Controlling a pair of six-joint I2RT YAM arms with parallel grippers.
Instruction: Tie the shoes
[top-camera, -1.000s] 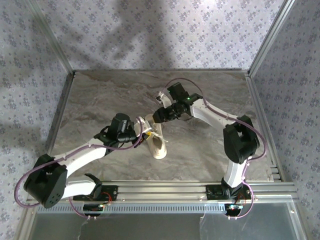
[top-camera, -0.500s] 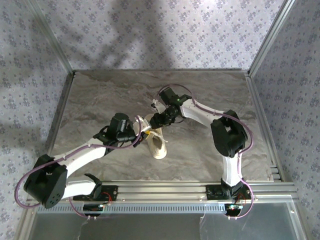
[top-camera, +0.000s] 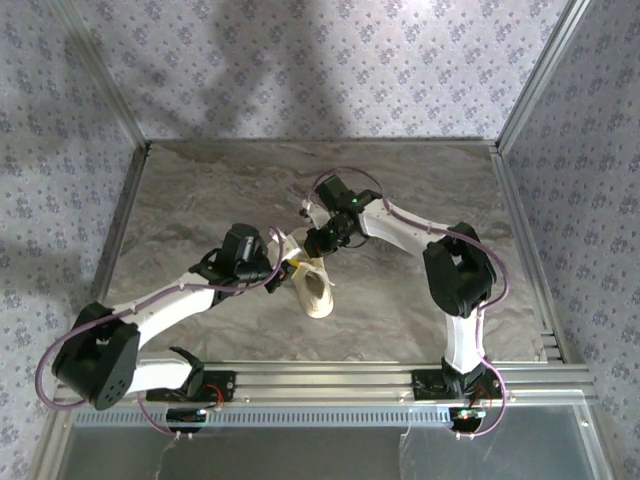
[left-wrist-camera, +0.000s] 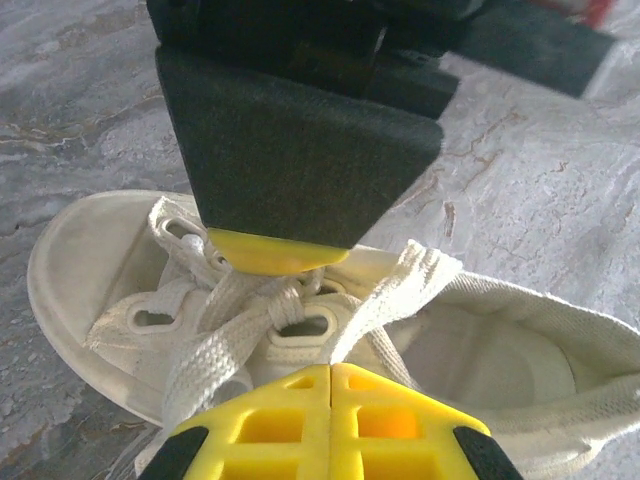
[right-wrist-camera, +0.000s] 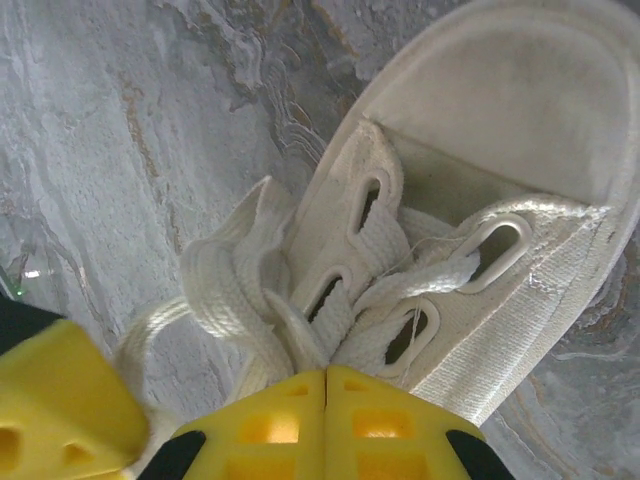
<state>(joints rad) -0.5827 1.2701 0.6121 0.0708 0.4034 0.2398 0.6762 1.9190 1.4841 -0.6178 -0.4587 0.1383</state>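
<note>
The cream shoe (top-camera: 319, 292) lies mid-table with its toe away from the arms' bases. My left gripper (top-camera: 291, 264) meets it from the left and my right gripper (top-camera: 312, 245) from the far side, both over the laced part. In the left wrist view the left gripper (left-wrist-camera: 330, 368) is shut on a flat white lace (left-wrist-camera: 400, 292) running up over the shoe's opening (left-wrist-camera: 500, 350), with the right gripper's yellow fingertip (left-wrist-camera: 278, 255) just above the eyelets. In the right wrist view the right gripper (right-wrist-camera: 326, 372) is shut on a lace strand (right-wrist-camera: 298, 338) beside the eyelets of the shoe (right-wrist-camera: 500, 190).
The marble-patterned tabletop (top-camera: 200, 190) is bounded by an aluminium frame and patterned walls. A slotted rail (top-camera: 330, 380) runs along the near edge. The left gripper's yellow finger (right-wrist-camera: 55, 405) sits close beside the right gripper.
The right arm has swung down and left onto the shoe's laces and its jaws have closed on a strand. The left gripper has stayed shut at the shoe.
</note>
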